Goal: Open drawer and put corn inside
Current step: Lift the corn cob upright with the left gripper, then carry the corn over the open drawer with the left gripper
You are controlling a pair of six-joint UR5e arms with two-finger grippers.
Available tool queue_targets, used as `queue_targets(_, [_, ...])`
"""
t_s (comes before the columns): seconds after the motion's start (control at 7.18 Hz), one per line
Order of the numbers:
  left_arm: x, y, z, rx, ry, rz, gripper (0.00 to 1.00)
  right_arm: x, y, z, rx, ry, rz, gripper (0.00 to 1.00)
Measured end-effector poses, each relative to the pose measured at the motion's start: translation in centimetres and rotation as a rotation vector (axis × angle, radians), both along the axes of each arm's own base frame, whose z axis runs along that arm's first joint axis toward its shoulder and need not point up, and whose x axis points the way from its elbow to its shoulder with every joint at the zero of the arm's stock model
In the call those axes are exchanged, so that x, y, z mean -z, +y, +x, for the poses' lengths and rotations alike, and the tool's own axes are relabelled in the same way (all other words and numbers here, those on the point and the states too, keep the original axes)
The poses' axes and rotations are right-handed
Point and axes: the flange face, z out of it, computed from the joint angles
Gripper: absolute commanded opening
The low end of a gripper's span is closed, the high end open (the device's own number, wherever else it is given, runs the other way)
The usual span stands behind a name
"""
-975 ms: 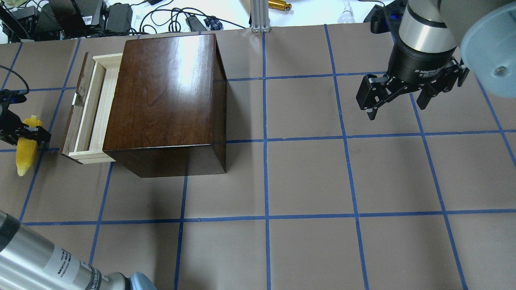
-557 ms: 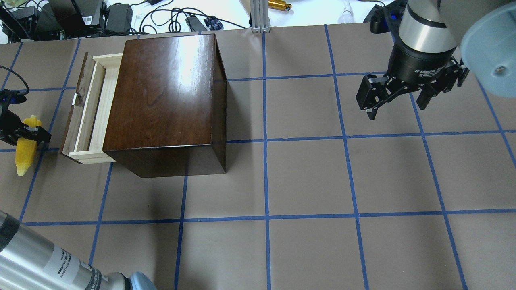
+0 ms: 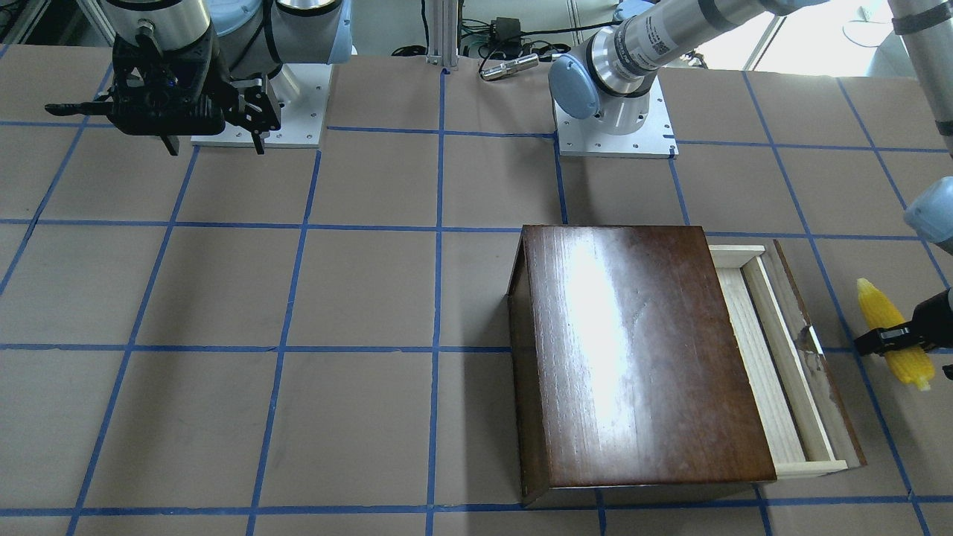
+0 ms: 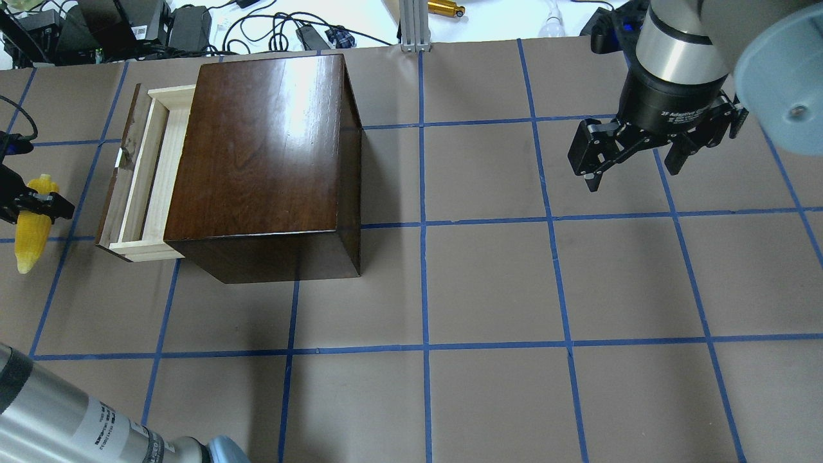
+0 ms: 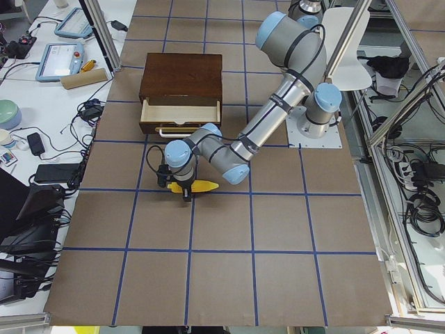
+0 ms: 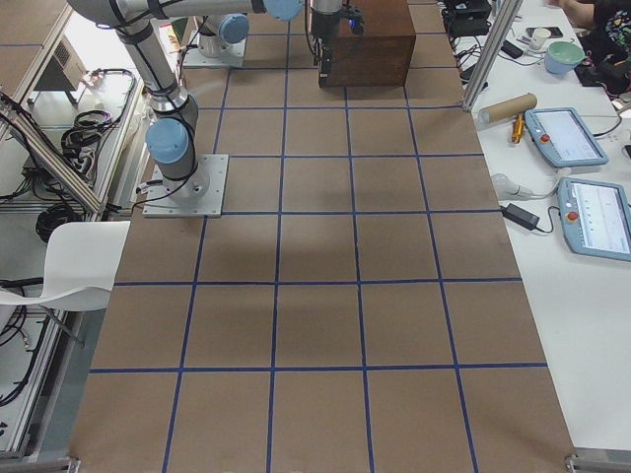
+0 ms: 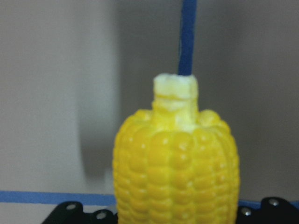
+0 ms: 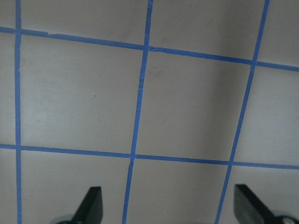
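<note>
The left gripper (image 4: 35, 206) was clamped across the corn (image 4: 26, 241). It sat just outside the front of the drawer (image 4: 157, 173), which stood partway out of the box (image 4: 263, 161). Opening looked done, and the carry was in hand. Next, the cob would need lifting over the dark front panel and lowering into the narrow tray, kept lengthwise. The left arm reached low, gripper pointing down. The right gripper (image 4: 633, 164) hung spread and empty, well apart from the box's far side.

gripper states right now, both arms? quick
Left gripper: closed on the bright yellow bumpy toy corn cob.
Right gripper: open, empty.
</note>
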Motion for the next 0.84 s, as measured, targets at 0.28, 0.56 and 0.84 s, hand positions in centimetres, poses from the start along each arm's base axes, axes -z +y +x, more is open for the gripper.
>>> queue_targets(0.28, [-6.6, 1.2, -1.6, 0.006, -0.003, -0.011, 0.0, 0.0, 0.0, 0.0, 0.0, 0.0, -0.001, 1.0])
queue_targets(0.56, [-13.0, 3.3, -3.7, 0.006, -0.006, -0.02, 0.0, 0.0, 0.0, 0.0, 0.0, 0.0, -0.001, 1.0])
queue_targets(0.84, [-16.9, 4.4, -6.2, 0.021, -0.017, -0.036, 0.0, 0.0, 0.0, 0.0, 0.0, 0.0, 0.0, 1.0])
